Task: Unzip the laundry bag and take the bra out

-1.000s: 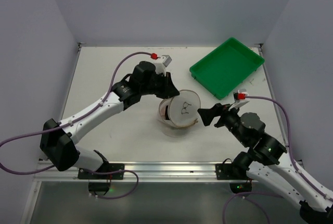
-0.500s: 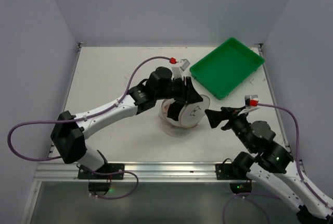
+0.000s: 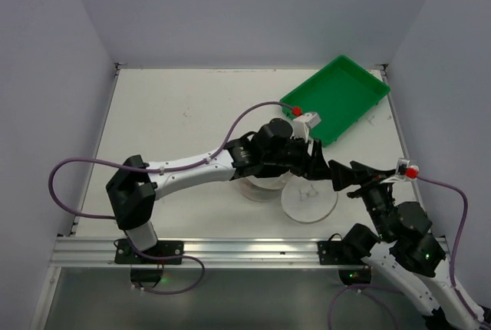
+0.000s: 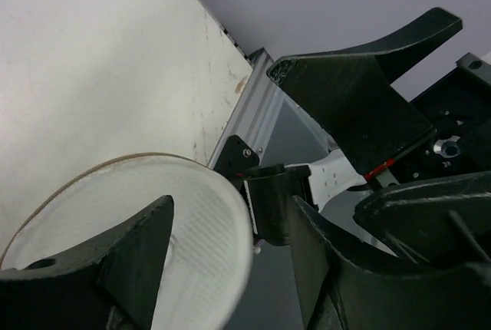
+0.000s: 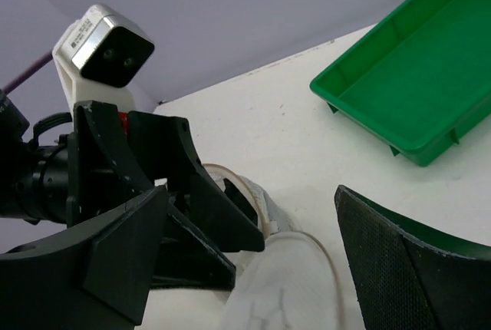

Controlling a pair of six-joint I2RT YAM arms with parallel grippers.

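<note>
The laundry bag's white mesh body (image 3: 257,189) sits at the table's middle, under the left arm. Its round white face (image 3: 308,200) is tilted up off the table just to its right, hinged off the body. The face also shows in the left wrist view (image 4: 184,230) and the right wrist view (image 5: 295,292). My left gripper (image 3: 317,163) hovers over the face's far edge with jaws apart and nothing between them (image 4: 230,215). My right gripper (image 3: 345,173) is open and empty just right of it (image 5: 252,192). The two grippers nearly touch. I cannot make out the bra.
A green rectangular tray (image 3: 335,98) stands at the back right, also in the right wrist view (image 5: 414,92). The metal rail (image 3: 230,250) runs along the table's near edge. The left arm's cable (image 3: 245,119) arcs over the table's middle.
The left gripper swept right across the bag, and the round face swung open to the body's right, still raised and tilted. The right gripper drew back to the right.
</note>
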